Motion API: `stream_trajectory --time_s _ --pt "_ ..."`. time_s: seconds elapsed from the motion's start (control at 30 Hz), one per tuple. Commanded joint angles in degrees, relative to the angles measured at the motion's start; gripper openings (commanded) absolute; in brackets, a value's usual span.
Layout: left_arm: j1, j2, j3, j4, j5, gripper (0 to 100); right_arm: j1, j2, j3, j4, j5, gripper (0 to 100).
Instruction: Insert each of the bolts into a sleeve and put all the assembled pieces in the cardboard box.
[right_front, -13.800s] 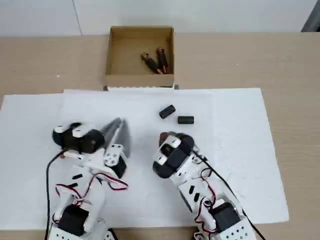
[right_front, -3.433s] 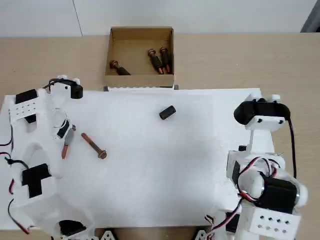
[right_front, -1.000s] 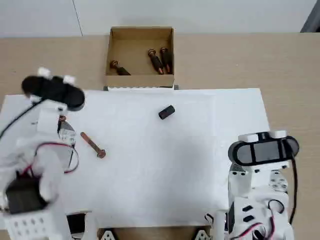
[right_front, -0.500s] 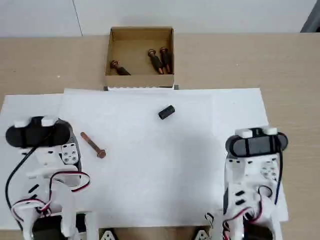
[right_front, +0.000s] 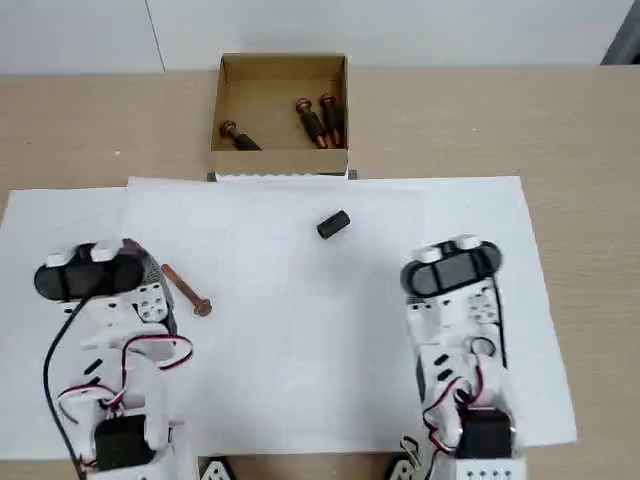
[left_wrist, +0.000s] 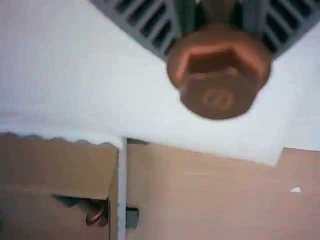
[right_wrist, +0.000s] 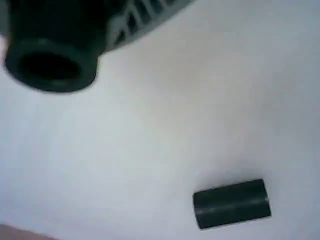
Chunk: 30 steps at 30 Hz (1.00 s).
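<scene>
White paper (right_front: 330, 340) from above shows the left arm (right_front: 95, 280) and right arm (right_front: 450, 270) newly swung inward, a loose bolt (right_front: 185, 290) and loose sleeve (right_front: 334, 224) lying well apart, while the left gripper (left_wrist: 216, 12) pinches another bolt (left_wrist: 218, 75) and the right gripper (right_wrist: 70, 25) pinches another sleeve (right_wrist: 50, 57), likely ready for joining.

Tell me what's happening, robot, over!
Left gripper shut on copper hex-head bolt. Right gripper shut on black cylindrical sleeve. Second sleeve, second bolt loose on white paper. Nothing blocking.
</scene>
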<state>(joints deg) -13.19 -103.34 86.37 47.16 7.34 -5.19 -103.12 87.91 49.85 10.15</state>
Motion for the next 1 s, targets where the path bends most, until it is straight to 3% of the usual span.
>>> stream_trajectory --time_s 0.0,0.17,0.43,0.77,0.97 --pt "1.93 -0.70 3.03 -6.59 6.07 1 -3.03 -0.84 3.34 -8.66 -0.53 0.2" --pt "9.14 -0.70 7.87 -8.53 12.57 1 -9.54 -0.84 7.74 -14.99 0.09 0.2" --pt "18.55 -0.70 8.31 -11.78 27.52 1 -19.65 -0.75 8.53 -14.90 0.09 0.2" --pt "19.52 -0.70 8.13 -17.58 33.58 1 -33.10 -0.75 8.53 -6.64 0.09 0.2" --pt "28.75 -0.70 7.25 -17.58 39.12 1 -34.86 -0.75 8.44 -6.64 1.05 0.3"
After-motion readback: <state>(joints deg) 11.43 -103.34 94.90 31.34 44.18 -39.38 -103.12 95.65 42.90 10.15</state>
